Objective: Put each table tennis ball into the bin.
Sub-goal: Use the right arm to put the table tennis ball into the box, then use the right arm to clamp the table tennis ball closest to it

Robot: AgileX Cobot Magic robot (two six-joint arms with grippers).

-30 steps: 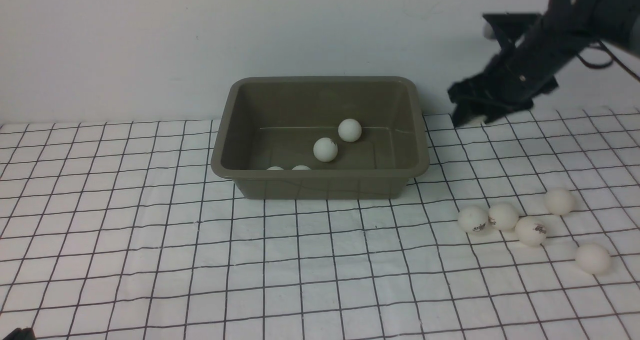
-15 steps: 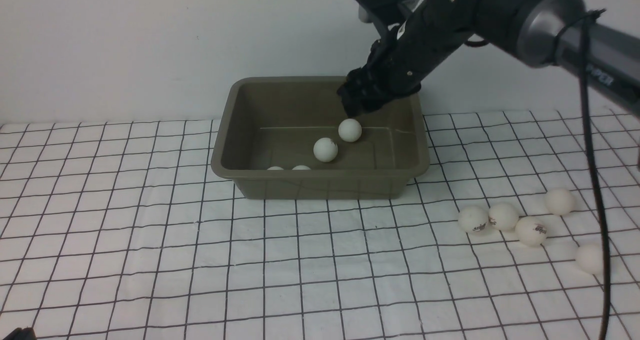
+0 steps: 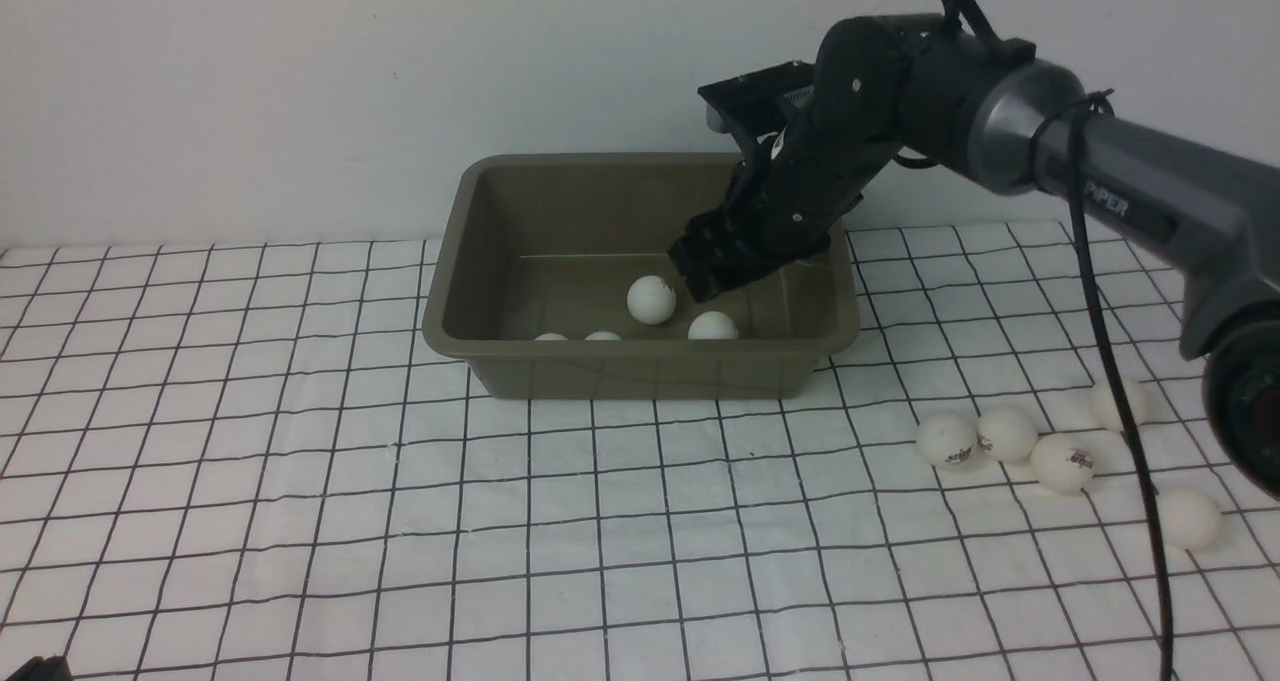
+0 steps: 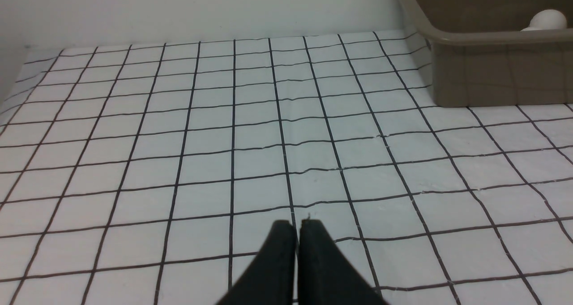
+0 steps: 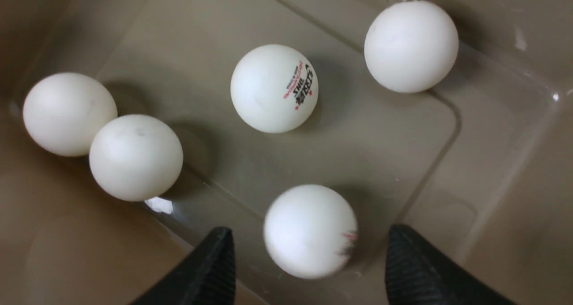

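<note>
Five balls (image 5: 274, 88) in the bin (image 3: 640, 347) — long axis left-right — right pincer (image 5: 310, 233) spread, empty.

bin (image 3: 640, 353): centre-back on tablecloth (image 3: 300, 461) | inside: five table tennis balls (image 5: 274, 88), two together at near wall | right gripper (image 3: 705, 279): over bin's right half | five loose balls (image 3: 1007, 433): on tablecloth, right-front of bin

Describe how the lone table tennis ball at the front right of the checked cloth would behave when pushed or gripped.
That table tennis ball is a smooth sphere on flat cloth, so a push would probably send it rolling. It is tiny beside the bin, so likely light. Its curved surface may slip from an off-centre grip.
</note>
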